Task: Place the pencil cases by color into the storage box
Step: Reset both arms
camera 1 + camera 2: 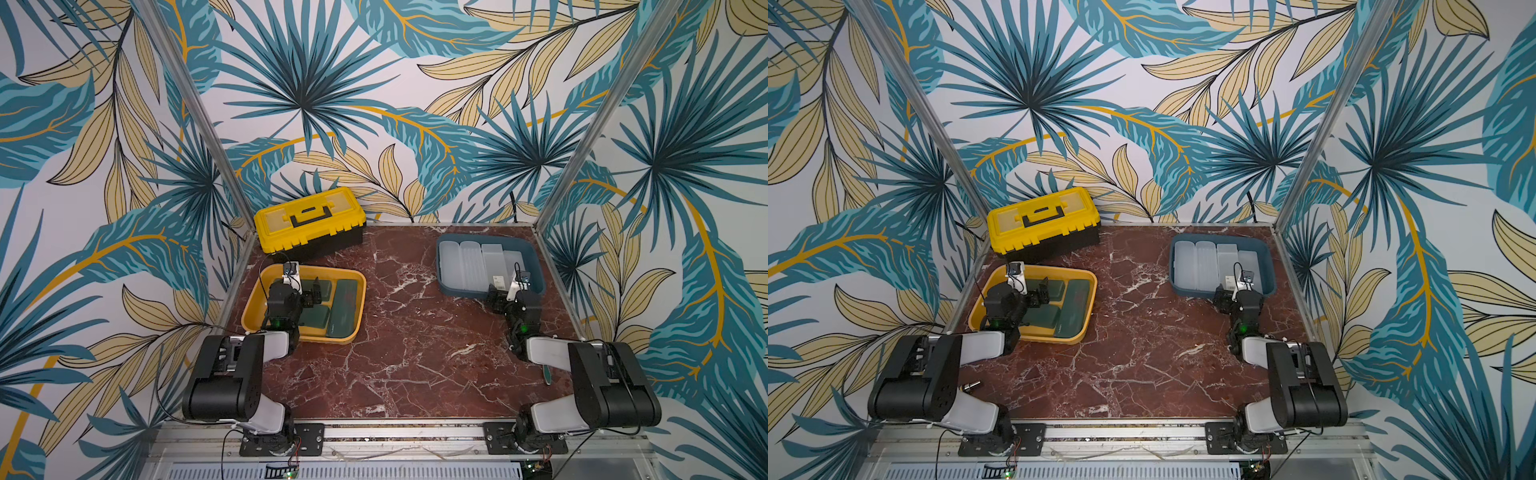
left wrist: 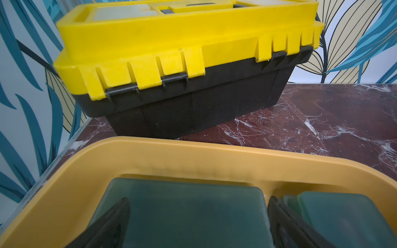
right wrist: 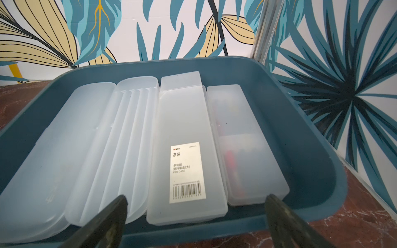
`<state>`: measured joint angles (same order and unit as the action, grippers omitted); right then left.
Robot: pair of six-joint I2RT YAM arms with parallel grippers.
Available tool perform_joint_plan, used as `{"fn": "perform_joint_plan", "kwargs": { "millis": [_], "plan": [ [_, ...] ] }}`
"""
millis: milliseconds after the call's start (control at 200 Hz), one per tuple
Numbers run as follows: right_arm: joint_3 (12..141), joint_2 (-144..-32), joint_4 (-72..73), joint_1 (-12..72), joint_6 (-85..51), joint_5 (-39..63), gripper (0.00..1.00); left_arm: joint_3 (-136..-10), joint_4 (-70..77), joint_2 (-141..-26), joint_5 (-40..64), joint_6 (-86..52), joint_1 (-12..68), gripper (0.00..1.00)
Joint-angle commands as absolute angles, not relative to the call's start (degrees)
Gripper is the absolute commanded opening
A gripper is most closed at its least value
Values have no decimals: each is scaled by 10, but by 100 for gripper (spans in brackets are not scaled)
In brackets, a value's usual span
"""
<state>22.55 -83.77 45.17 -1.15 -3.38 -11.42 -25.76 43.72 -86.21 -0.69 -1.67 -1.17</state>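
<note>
Several dark green pencil cases point(image 1: 347, 307) lie in a yellow storage box point(image 1: 328, 337) at the left. My left gripper point(image 1: 314, 293) is open low over one green case point(image 2: 193, 214). Its fingertips point(image 2: 125, 206) stand apart across that case's width, and another green case point(image 2: 343, 216) lies beside it. Several frosted white pencil cases point(image 1: 469, 266) lie side by side in a blue storage box point(image 1: 536, 266) at the back right. My right gripper point(image 3: 195, 196) is open at that box's near rim point(image 3: 202, 225), just before a white case with a barcode label point(image 3: 184, 128), holding nothing.
A big yellow-and-black toolbox point(image 1: 1044, 220), lid shut, stands at the back left just behind the yellow box point(image 2: 193, 154). Patterned walls and metal posts close in the table's left, back and right sides. Red marble tabletop point(image 1: 415, 332) lies between the two boxes.
</note>
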Motion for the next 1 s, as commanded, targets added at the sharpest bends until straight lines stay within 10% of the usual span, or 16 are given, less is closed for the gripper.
{"fn": "perform_joint_plan", "kwargs": {
  "millis": [0, 996],
  "plan": [
    [228, -842, 463, -13, -28, -109, 99, -241, 450, -865, -10, -10, -11, 100],
    [233, -846, 459, -12, -24, -106, 99, -241, 451, -865, -10, -10, -12, 100]
  ]
}}
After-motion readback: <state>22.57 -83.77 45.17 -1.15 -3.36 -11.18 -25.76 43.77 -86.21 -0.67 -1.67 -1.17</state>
